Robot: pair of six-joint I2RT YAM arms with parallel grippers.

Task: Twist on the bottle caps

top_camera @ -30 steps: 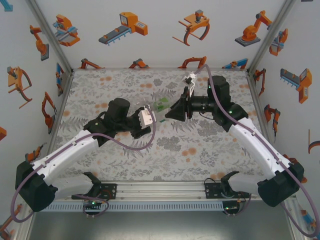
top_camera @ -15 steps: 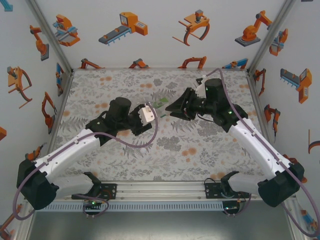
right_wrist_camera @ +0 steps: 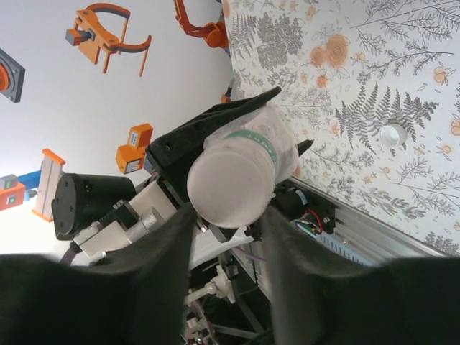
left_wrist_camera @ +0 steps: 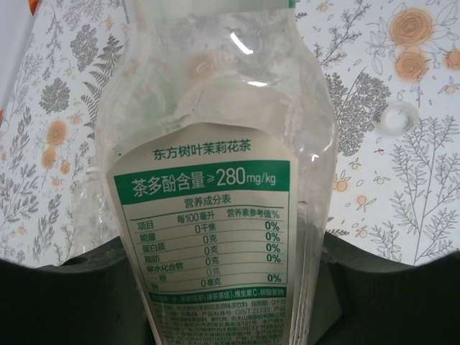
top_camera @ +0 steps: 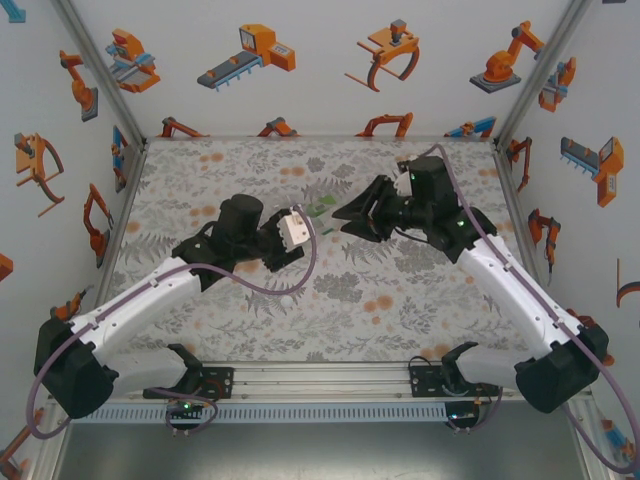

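Note:
A clear bottle with a green and whitish label (left_wrist_camera: pixel 208 194) lies sideways above the table, and my left gripper (left_wrist_camera: pixel 230 302) is shut on its body. In the top view this bottle (top_camera: pixel 318 209) spans the gap between the left gripper (top_camera: pixel 293 232) and the right gripper (top_camera: pixel 342 214). The bottle's neck carries a white cap (right_wrist_camera: pixel 231 183). My right gripper (right_wrist_camera: pixel 228 210) is opening at that cap, one dark finger to each side. Another small round whitish cap (right_wrist_camera: pixel 393 134) lies loose on the floral table, also seen as a pale cap (left_wrist_camera: pixel 399 118) in the left wrist view.
The floral table cover (top_camera: pixel 400 290) stretches under both arms. White walls with orange robot prints (top_camera: pixel 250 50) close in the back and sides. A metal rail (top_camera: pixel 320 378) runs along the near edge.
The right wrist has rolled around the bottle's axis with its fingers now opening at the cap. The left arm barely moved, still holding the bottle.

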